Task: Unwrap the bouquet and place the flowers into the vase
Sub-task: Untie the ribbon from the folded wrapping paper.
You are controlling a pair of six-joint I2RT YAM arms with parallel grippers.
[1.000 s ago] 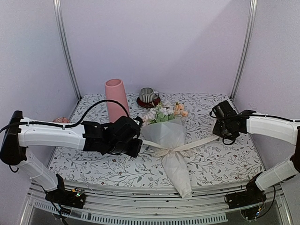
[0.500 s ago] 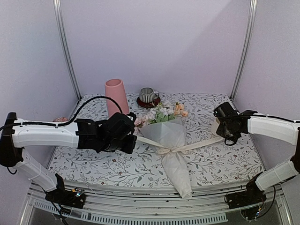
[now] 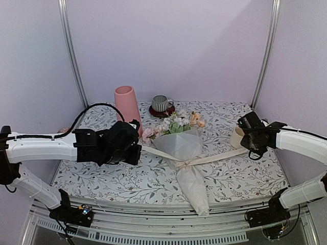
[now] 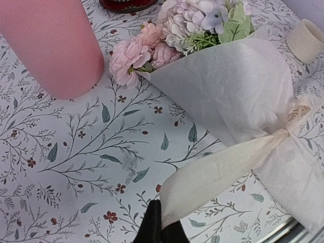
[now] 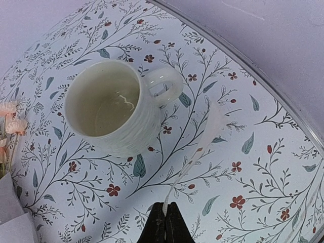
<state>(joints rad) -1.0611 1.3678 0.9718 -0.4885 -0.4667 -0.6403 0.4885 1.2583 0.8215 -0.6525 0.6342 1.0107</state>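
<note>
The bouquet (image 3: 187,149) lies in the middle of the table, a white paper cone (image 4: 230,86) with the flowers (image 3: 176,124) at its far end. Pink and lavender blooms (image 4: 185,23) show in the left wrist view. A cream ribbon (image 3: 204,160) crosses its waist and stretches out to both sides. My left gripper (image 3: 137,148) (image 4: 161,224) is shut on the ribbon's broad left end (image 4: 217,172). My right gripper (image 3: 251,148) (image 5: 167,208) is shut on its thin right end (image 5: 202,139). The pink vase (image 3: 126,104) (image 4: 45,45) stands upright behind the left gripper.
A cream mug (image 3: 236,137) (image 5: 109,106) stands just left of the right gripper. A grey striped mug (image 3: 161,103) sits on a dark red coaster at the back. The bouquet's narrow tail (image 3: 200,201) hangs over the table's near edge.
Both grippers have moved outward, the left one to the left and the right one to the right. The ribbon ends have been drawn out straighter on either side of the bouquet.
</note>
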